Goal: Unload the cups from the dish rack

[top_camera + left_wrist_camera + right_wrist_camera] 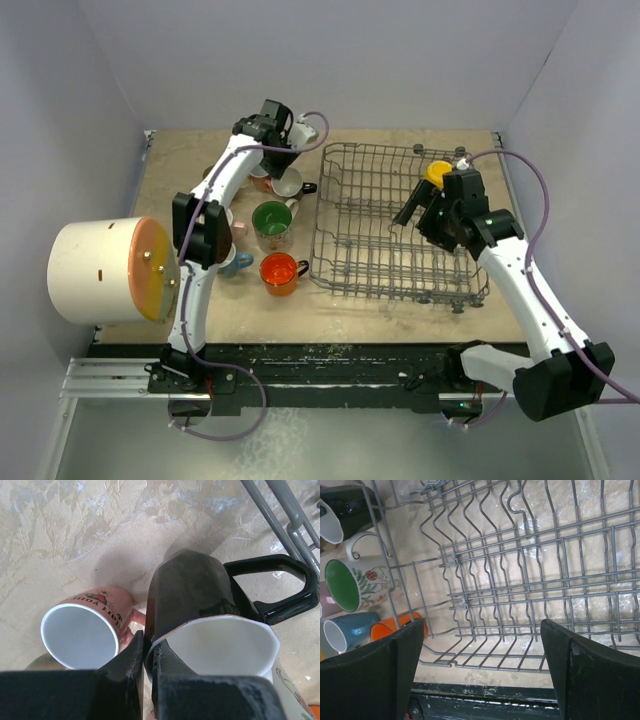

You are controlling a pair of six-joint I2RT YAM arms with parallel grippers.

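Left wrist view, looking down the fingers. The left gripper (pixel 148 660) sits at the bottom centre of the frame, its two dark fingers pinched narrow on the near wall of the black mug (pixel 190 585), one finger outside the rim and one just inside. The mug fills the centre and right of the frame, over the pale table (pixel 75 530) and outside the dish rack (pixel 318 240), whose grey wires cross the upper right corner.

The mug looks tilted: its long axis leans well away from straight up, with the white mouth open toward the camera. Its glossy handle (pixel 285 580) points to the right of the frame, toward the rack wires. Whether its base is already on the table is hard to tell from this angle.

A pink mug (pixel 100 605) stands just beside it at lower left, very near the gripped wall.

In the right wrist view, the right gripper (pixel 482 630) hangs over bare rack wires with its fingers spread wide, holding nothing. In the top view, a yellow cup (pixel 437 172) sits at the rack's upper right corner.

The step appears to be setting the black mug down. To do it well: lower it straight until the base rests flat, open the fingers only a little, then lift straight up — sideways drift would nudge the pink mug or tip the black one.
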